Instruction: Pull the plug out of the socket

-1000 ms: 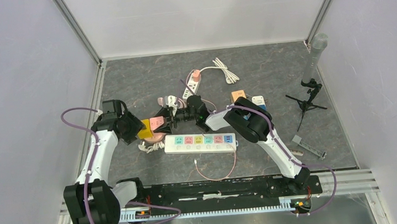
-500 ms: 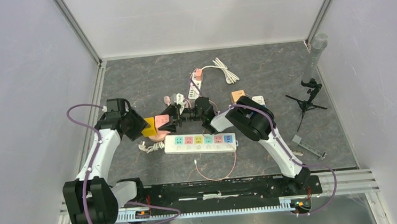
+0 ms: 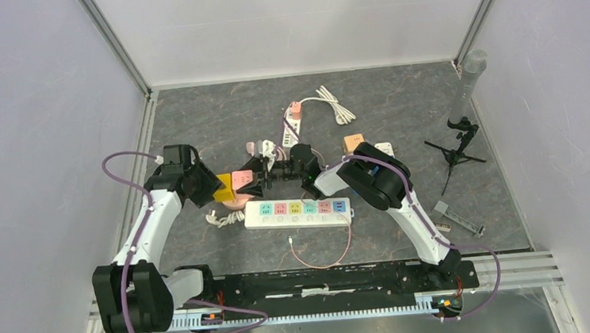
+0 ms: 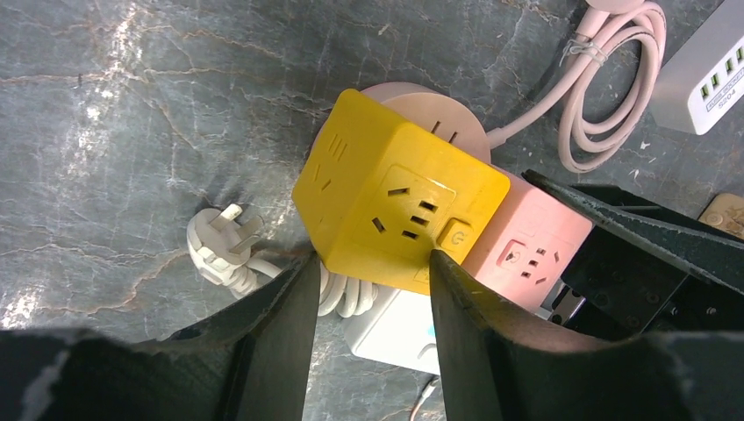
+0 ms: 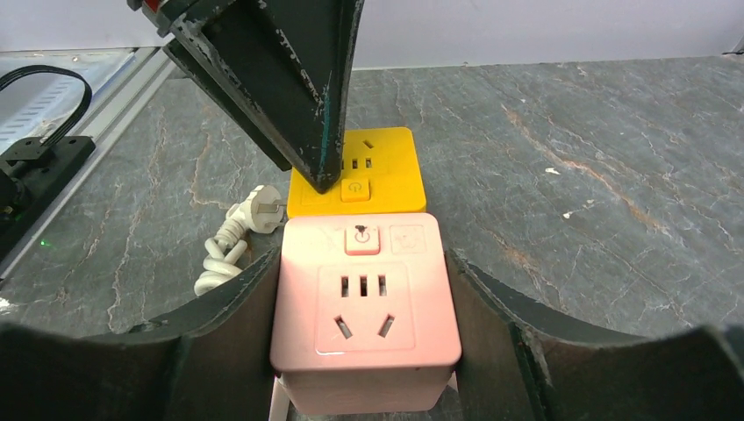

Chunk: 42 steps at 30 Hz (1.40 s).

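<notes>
Grey marbled surface [image 3: 216, 117] carries a good deal of clutter around the work. Just in front of the two joined cubes lies a white power strip [image 3: 297, 212] with coloured outlets, and a thin pink cable [image 3: 322, 253] loops nearer the arm bases. A coiled white cord [image 4: 230, 254] with its plug lies just beside the yellow cube socket [image 4: 395, 197], partly hidden under the left end effector [image 4: 373, 263]. Further back are a coiled pink cable [image 4: 605, 79], a white charger block [image 4: 702, 70] and an orange cube [image 3: 353, 141]. Well to the right stands a small black tripod [image 3: 454, 154].

The yellow cube socket sits left of centre, one side pressed flush against the pink cube socket [image 5: 364, 316]. A round pink piece [image 4: 439, 105] shows just in front of it. The left end effector is partway closed, one fingertip against each side of the yellow cube socket's near end. The right end effector [image 5: 364, 263] clamps the pink cube socket between both fingers at a middling width.
</notes>
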Motion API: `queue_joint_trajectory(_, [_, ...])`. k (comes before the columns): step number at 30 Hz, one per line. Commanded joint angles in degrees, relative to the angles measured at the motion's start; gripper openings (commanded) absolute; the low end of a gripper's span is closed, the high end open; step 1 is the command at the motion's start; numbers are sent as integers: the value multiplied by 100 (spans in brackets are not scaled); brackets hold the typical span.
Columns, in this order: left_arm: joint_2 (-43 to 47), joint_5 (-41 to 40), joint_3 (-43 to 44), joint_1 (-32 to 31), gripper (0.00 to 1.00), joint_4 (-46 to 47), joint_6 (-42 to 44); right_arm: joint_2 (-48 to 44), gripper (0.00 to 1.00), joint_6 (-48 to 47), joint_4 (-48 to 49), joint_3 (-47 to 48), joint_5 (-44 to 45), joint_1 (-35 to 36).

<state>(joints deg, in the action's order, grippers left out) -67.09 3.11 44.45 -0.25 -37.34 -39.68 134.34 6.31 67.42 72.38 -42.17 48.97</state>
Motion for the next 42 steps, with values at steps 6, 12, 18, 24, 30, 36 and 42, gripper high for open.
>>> queue_joint_trajectory(6, [-520,-661,-243,-181,55,-274,-28,-543,0,-902,-175,-4,-299,263])
queue_joint_trajectory(12, [-476,-724,-256,-207,55,-264,-20,-159,0,1291,1342,313,-666,-30])
queue_joint_trajectory(18, [-622,-775,-276,-307,55,-251,-83,-451,0,25,-72,239,-541,95])
queue_joint_trajectory(24, [-664,-803,-271,-351,55,-237,-97,-448,0,461,386,169,-520,43])
queue_joint_trajectory(30, [-664,-810,-264,-348,55,-247,-92,-265,0,1127,904,292,-676,-35])
queue_joint_trajectory(36, [-674,-889,-249,-376,55,-256,-84,-665,0,-335,120,-179,-337,168])
queue_joint_trajectory(42, [-654,-900,-269,-413,55,-256,-92,-187,0,1795,1858,157,-509,-121])
